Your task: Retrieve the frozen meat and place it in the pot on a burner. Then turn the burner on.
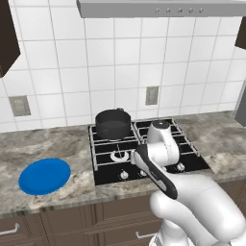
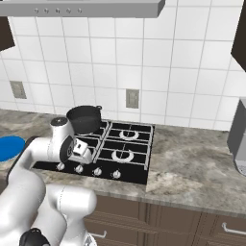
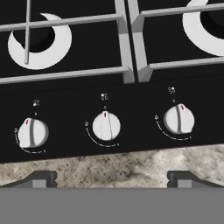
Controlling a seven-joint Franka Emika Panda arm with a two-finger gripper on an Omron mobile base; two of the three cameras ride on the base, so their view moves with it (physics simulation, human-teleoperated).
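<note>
The dark pot [image 1: 113,123] [image 2: 84,118] stands on the rear left burner of the black cooktop [image 1: 185,156]. Its inside is dark, and the frozen meat is out of view. My gripper [image 3: 112,179] hangs over the cooktop's front edge, open, with its fingertips [image 3: 41,178] wide apart and nothing between them. Just ahead of it in the hand view are three silver knobs: left [image 3: 31,132], middle [image 3: 106,126] and right [image 3: 179,119]. Beyond them lie two burners [image 3: 39,41] [image 3: 205,26] under grey grates. The front left burner [image 1: 119,156] sits beside my arm.
A round blue plate [image 1: 44,176] [image 2: 9,146] lies on the marble counter [image 2: 192,163] left of the cooktop. A grey appliance [image 2: 238,139] stands at the far right. A range hood [image 1: 163,7] hangs above, with tiled wall and outlets behind.
</note>
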